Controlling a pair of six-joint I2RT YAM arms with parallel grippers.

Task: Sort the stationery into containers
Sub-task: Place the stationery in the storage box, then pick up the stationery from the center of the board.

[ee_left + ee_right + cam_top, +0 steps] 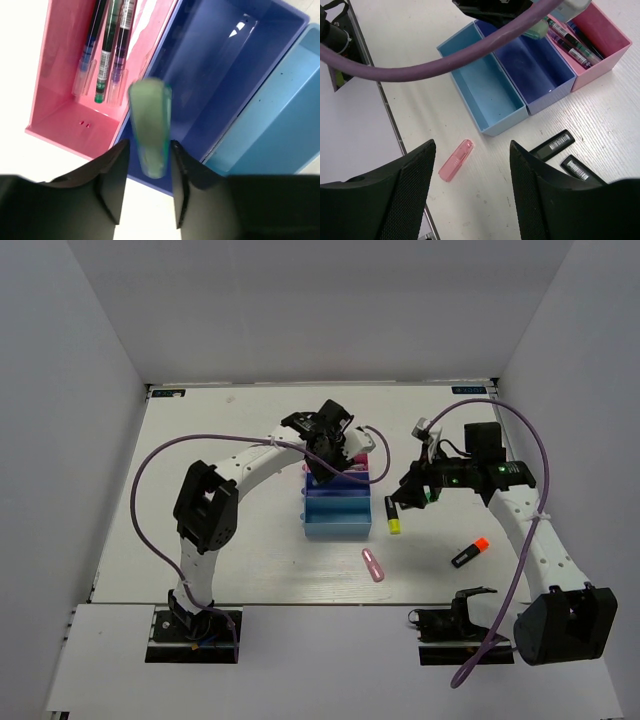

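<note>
The mint-green stick (150,120) hangs blurred between my left gripper's (149,145) fingers over the near rim of the dark blue tray (220,75). A thin gap shows on each side of it, so the jaws are open. The pink tray (55,115) holds three thin pens (107,45). The light blue tray (280,115) holds nothing. My right gripper (472,145) is open and empty above the table. The pink stick (455,160) lies under it, and two black highlighter bodies (552,145) lie to the right, their caps hidden.
From above, my left gripper (330,462) is over the far end of the tray row (337,523). A yellow-capped highlighter (393,515) lies beside my right gripper (408,502). An orange-capped highlighter (469,553) and the pink stick (373,564) lie nearer the front. White walls enclose the table.
</note>
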